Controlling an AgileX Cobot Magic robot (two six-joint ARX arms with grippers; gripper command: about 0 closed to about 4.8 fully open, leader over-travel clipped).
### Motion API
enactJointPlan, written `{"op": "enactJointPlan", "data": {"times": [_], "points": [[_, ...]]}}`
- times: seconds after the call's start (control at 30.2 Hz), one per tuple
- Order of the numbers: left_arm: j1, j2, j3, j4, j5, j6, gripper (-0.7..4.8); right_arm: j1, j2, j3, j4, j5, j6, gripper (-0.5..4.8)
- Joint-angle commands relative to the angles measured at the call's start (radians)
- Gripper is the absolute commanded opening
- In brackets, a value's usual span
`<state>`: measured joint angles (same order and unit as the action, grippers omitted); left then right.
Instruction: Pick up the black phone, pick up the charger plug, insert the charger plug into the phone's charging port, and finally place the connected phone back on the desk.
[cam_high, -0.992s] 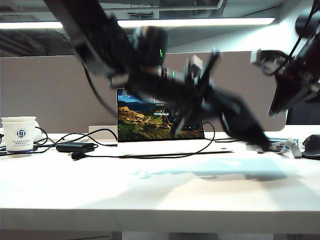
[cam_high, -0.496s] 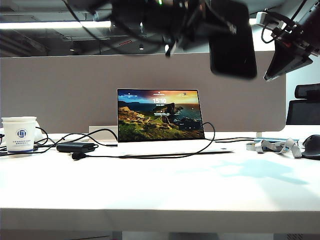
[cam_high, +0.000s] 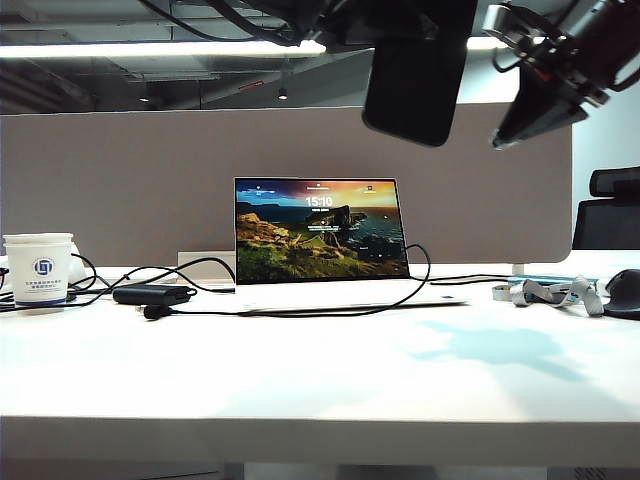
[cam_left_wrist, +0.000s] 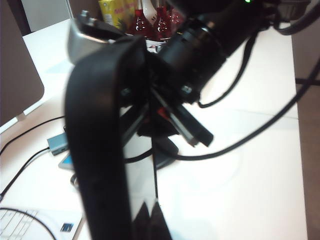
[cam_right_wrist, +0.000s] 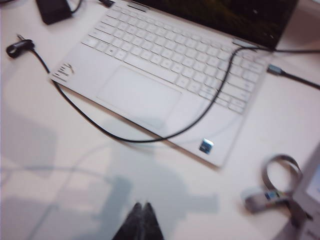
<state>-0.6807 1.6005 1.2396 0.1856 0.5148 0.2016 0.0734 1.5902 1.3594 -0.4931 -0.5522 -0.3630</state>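
Note:
The black phone (cam_high: 415, 80) hangs high above the desk (cam_high: 320, 370), over the laptop's right side. My left gripper (cam_left_wrist: 150, 212) is shut on it, and the phone (cam_left_wrist: 100, 150) fills that wrist view as a dark slab. Its charging port cannot be made out. My right gripper (cam_high: 503, 140) is up at the top right, just right of the phone, shut and empty. Its closed fingertips (cam_right_wrist: 141, 207) point slantwise, down and to the left. The charger plug (cam_right_wrist: 19, 45) lies on the desk left of the laptop, at the end of a thin black cable (cam_right_wrist: 135, 139); the exterior view shows the plug (cam_high: 153, 312) too.
An open laptop (cam_high: 318, 230) stands mid-desk with the cable draped over its keyboard (cam_right_wrist: 165, 55). A black power brick (cam_high: 150, 294) and a paper cup (cam_high: 38, 265) sit at the left. A grey strap (cam_high: 550, 292) and a dark mouse (cam_high: 625, 292) lie at the right.
My left arm swung up from in front of the laptop and carried the phone to the top of the view, then slightly left. My right gripper drifted a little left and stayed shut.

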Motion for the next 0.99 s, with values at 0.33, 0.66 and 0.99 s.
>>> {"op": "enactJointPlan", "data": {"times": [0.33, 0.66, 0.99], "points": [[0.140, -0.127, -0.098, 0.028, 0.006, -0.046, -0.06, 0.070, 0.080, 0.002, 0.192, 0.008, 0.254, -0.01], [0.213, -0.177, -0.104, -0.011, 0.039, -0.057, -0.06, 0.102, 0.231, 0.002, 0.352, 0.042, 0.483, 2.78], [0.213, -0.184, -0.104, -0.032, 0.048, -0.060, -0.06, 0.102, 0.384, 0.002, 0.613, 0.129, 0.688, 2.74]]}}
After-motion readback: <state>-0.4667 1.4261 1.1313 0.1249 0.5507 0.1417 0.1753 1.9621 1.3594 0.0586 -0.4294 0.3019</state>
